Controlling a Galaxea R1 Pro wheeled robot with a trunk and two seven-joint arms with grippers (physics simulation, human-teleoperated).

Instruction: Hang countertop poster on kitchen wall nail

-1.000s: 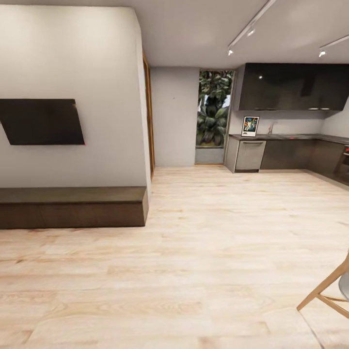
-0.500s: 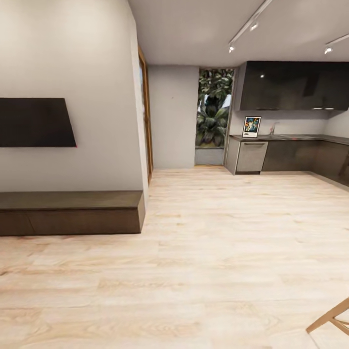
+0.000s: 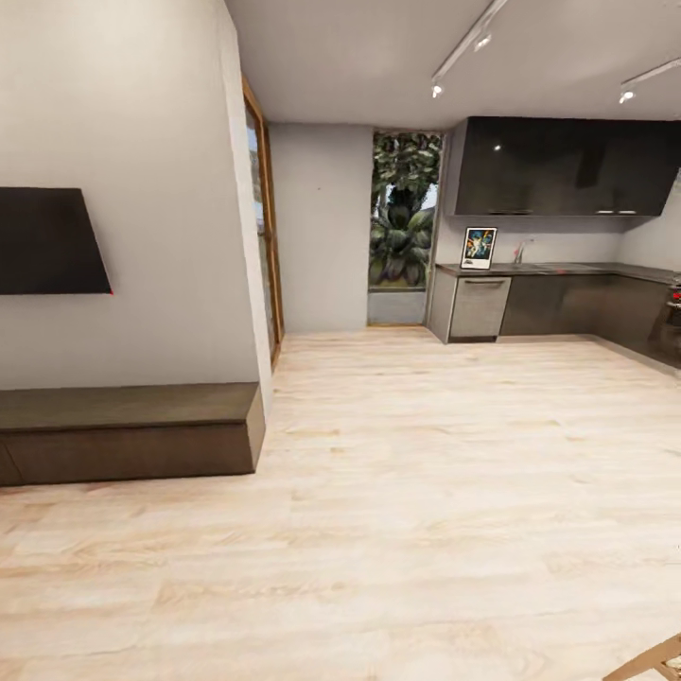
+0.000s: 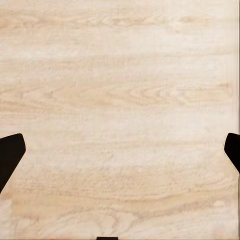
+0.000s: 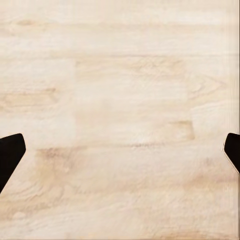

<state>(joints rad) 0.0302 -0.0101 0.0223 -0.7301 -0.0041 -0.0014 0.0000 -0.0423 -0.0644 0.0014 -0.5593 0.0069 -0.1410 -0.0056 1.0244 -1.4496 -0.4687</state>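
Far across the room the poster (image 3: 479, 248) stands upright on the kitchen countertop (image 3: 549, 270), leaning against the back wall near the counter's left end, with its white border and dark blue artwork showing. The countertop runs right along dark grey cabinets and turns the corner at the far right. My left gripper (image 4: 120, 150) is open over bare wooden floor, its two dark fingertips (image 4: 10, 155) wide apart. My right gripper (image 5: 120, 150) is likewise open above the floor, nothing between its fingertips (image 5: 10, 155).
A wall with a dark TV (image 3: 47, 240) and a low brown bench (image 3: 128, 430) stands at the left. Light wood floor (image 3: 426, 473) stretches to the kitchen. Black upper cabinets (image 3: 563, 166) hang above the counter. A wooden chair leg (image 3: 653, 662) pokes in at bottom right.
The whole head view has shifted: the TV wall and bench slid left, the kitchen looks slightly closer, and the chair at bottom right has nearly left the picture. The camera moved, not the things.
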